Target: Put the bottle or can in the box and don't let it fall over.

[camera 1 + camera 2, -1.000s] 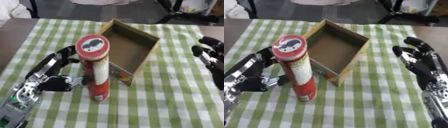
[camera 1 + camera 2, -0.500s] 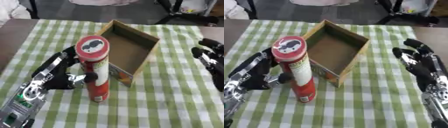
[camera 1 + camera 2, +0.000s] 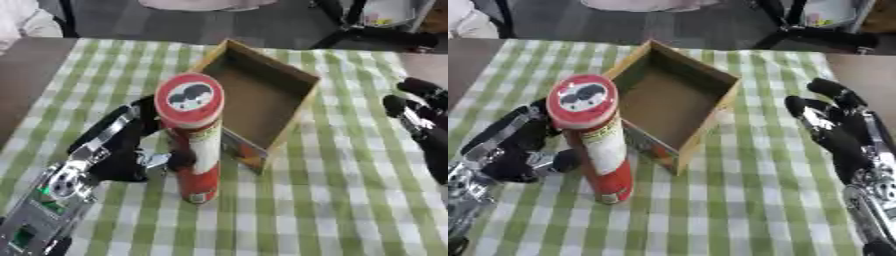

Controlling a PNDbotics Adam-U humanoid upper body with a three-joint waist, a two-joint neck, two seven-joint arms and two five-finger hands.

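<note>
red tall can [image 3: 194,140] with a red lid stands upright at centre-left of the frame, on the green-and-white checked tablecloth [image 3: 350,200]. its base rests on the cloth, outside the box and just beside the box's near corner. brown cardboard box [image 3: 259,100], open at the top, sits turned at an angle in the upper middle of the frame; nothing shows inside it.

left hand [image 3: 122,150] comes in from the lower left, its black fingers open beside the can's middle, a thumb tip in front of the can, not yet closed on it. right hand [image 3: 837,132] shows at the right edge, well apart from can and box, its fingers straight and spread, holding nothing.

dark floor and chair legs show along the upper edge, past the table.
</note>
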